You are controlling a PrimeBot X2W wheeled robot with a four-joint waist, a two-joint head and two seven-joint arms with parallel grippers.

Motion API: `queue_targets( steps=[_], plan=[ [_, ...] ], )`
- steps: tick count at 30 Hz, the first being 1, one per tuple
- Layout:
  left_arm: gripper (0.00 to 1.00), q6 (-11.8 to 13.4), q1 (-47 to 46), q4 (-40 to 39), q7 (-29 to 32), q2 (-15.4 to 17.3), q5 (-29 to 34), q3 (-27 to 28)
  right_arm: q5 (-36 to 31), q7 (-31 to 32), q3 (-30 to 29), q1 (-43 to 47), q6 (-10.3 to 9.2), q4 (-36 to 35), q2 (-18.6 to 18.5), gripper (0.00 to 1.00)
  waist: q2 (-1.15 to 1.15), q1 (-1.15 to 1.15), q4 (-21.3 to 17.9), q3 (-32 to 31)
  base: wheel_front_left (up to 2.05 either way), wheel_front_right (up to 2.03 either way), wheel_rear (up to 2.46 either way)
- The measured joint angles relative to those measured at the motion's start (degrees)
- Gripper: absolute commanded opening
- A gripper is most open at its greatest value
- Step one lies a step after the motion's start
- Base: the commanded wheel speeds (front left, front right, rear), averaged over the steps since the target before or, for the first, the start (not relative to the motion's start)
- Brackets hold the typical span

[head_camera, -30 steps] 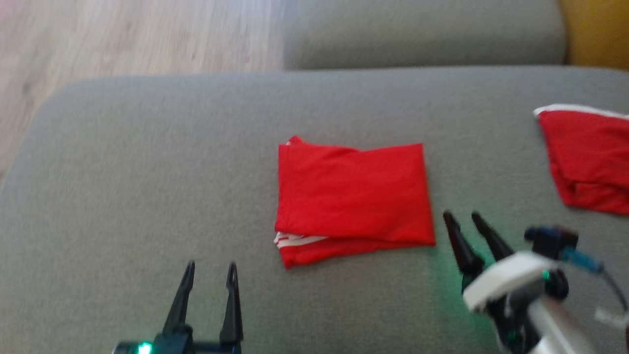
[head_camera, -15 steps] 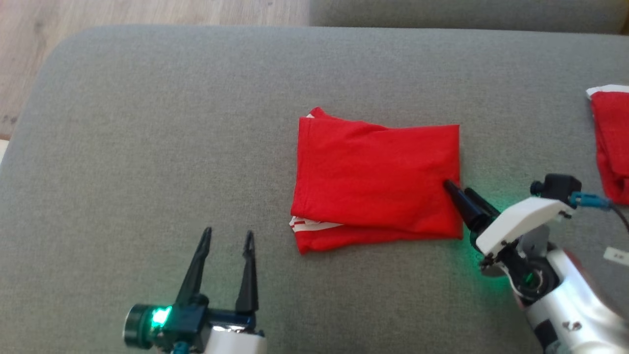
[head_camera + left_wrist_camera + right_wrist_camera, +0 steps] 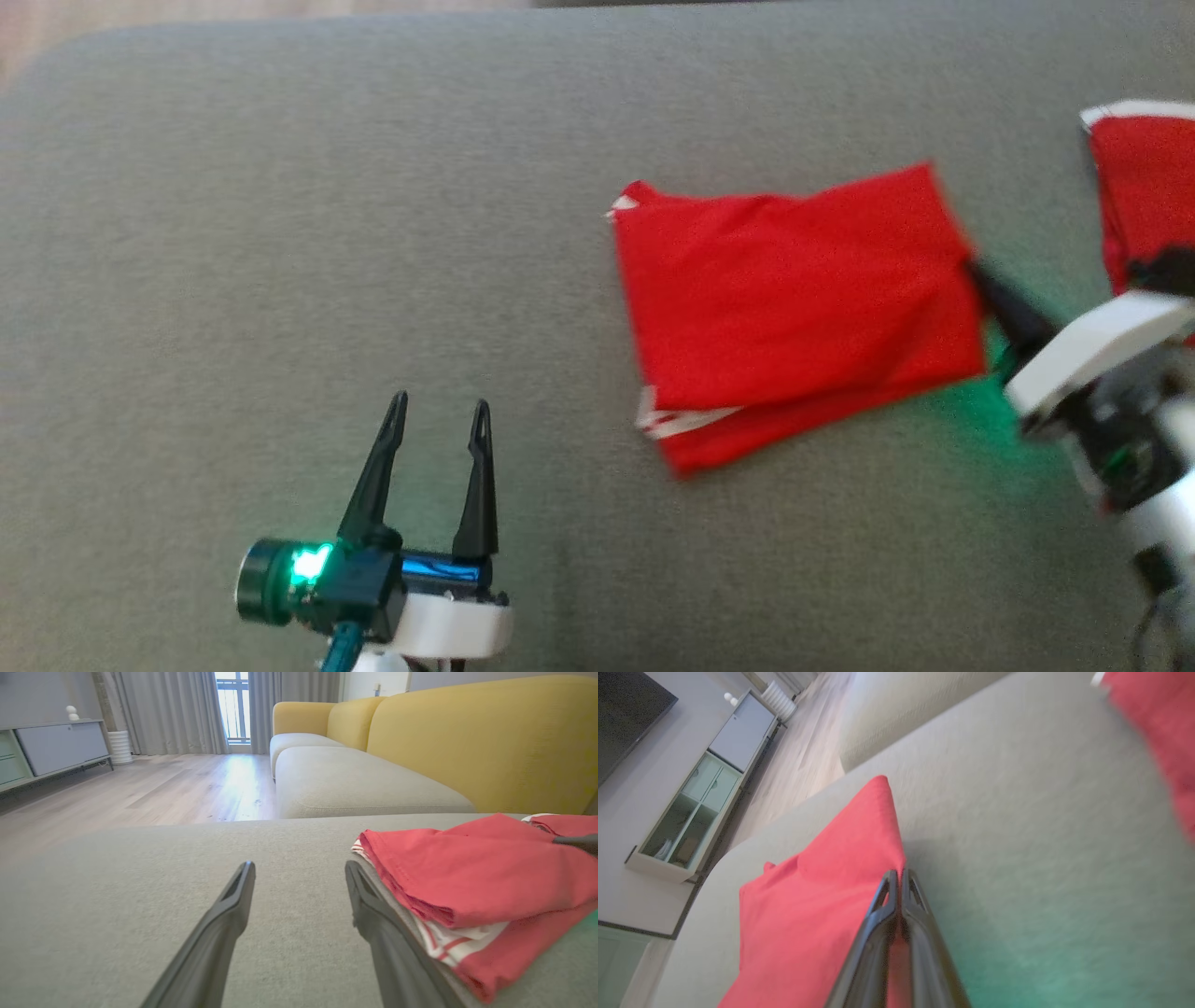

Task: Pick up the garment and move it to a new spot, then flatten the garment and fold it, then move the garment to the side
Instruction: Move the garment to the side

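1. Your left gripper [image 3: 440,403] hangs open and empty over the grey cushion [image 3: 233,233], to the left of the garment and apart from it. It gives the cloth no support. If you sweep it rightward carelessly, a finger could catch the striped hem and pull the stack open.
2. The folded garment [image 3: 794,299] lies on the cushion right of centre and is skewed. A white-striped edge pokes out at its near left corner, so the layers are already a little offset. Dragging it across this rough fabric could make the lower layers lag and spoil the fold.
3. Your right gripper [image 3: 978,273] is closed on the garment's right edge, with red cloth pinched between its fingers. I cannot tell how many layers it has. If it has only the top ones, a lift or pull will probably peel the fold apart. A one-edge hold also lets the free side droop or swing.
4. A second red garment [image 3: 1144,187] lies close by on the right. Carrying the piece too far that way risks landing on it or pushing it.
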Motion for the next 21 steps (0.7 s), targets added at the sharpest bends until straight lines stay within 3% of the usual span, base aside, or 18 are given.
queue_targets(
  steps=[9,14,19,20,21],
  plan=[
    [1.0,-1.22,-5.56,-1.03,-0.09,0.01,1.96,0.2,-0.92,0.32,-5.48,-9.46,0.0,-2.87,-12.39,0.0,0.0,0.0,-5.37,6.05,0.0,0.0,0.0],
    [1.0,-1.82,-9.64,-1.25,-0.11,0.05,2.26,0.33,-1.53,0.32,-10.03,-13.17,0.0,-2.68,-17.49,0.0,0.0,0.01,-7.44,10.65,0.0,0.0,0.0],
    [1.0,-2.89,-11.97,-2.13,-0.18,0.1,2.56,0.33,-4.46,0.32,-14.84,-15.04,-0.01,-1.34,-20.31,0.0,0.0,0.01,-8.76,14.3,0.0,0.0,0.0],
    [1.0,-3.02,-12.13,-2.63,-0.19,0.09,2.48,0.33,-5.06,0.32,-15.84,-15.08,0.0,-0.91,-20.36,0.46,0.0,0.01,-8.95,14.71,0.0,0.0,0.0],
    [1.0,-3.3,-12.29,-3.0,-0.19,0.09,2.46,0.33,-6.09,0.25,-16.39,-15.07,0.0,-0.57,-20.35,1.0,0.0,0.01,-9.14,14.92,0.0,0.0,0.0]
  ],
)
